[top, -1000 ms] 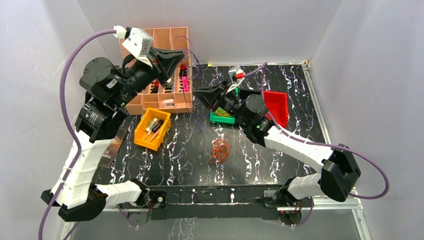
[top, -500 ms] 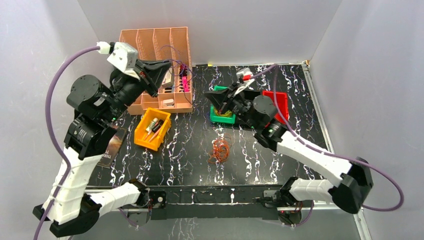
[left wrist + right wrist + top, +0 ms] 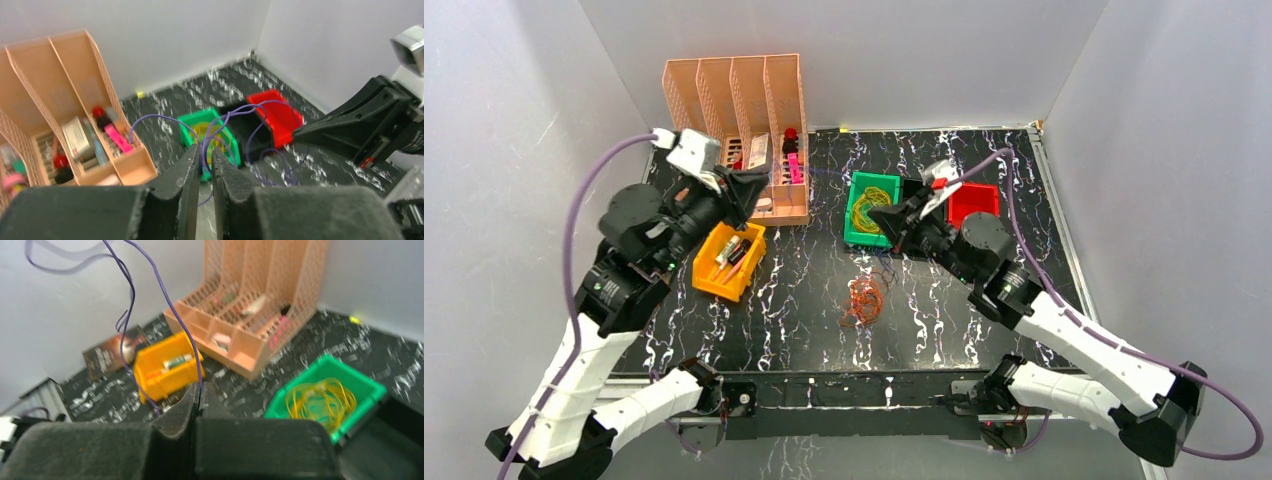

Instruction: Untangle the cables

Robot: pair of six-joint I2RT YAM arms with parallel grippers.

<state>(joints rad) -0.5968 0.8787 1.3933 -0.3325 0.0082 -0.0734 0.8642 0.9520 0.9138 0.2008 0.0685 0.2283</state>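
Observation:
A thin purple cable (image 3: 155, 116) hangs in loops between my two grippers. My left gripper (image 3: 206, 150) is closed on it with a narrow gap between the jaws; in the top view it (image 3: 754, 190) is beside the peach organizer. My right gripper (image 3: 199, 387) is shut tight on the same purple cable (image 3: 172, 305), and in the top view it (image 3: 876, 215) is over the green bin (image 3: 856, 237). A yellow cable (image 3: 867, 205) lies coiled in that bin. An orange-red cable bundle (image 3: 862, 300) lies on the table mid-front.
A peach slotted organizer (image 3: 734, 90) with small items stands at the back left. An orange bin (image 3: 729, 260) with parts lies in front of it. A red bin (image 3: 974, 200) and a black bin (image 3: 245, 130) stand right of the green one. A booklet (image 3: 654, 285) lies at the left.
My left gripper came down from above the organizer to its front. My right gripper pulled back to the right, uncovering the green bin. The purple cable stretches out between them.

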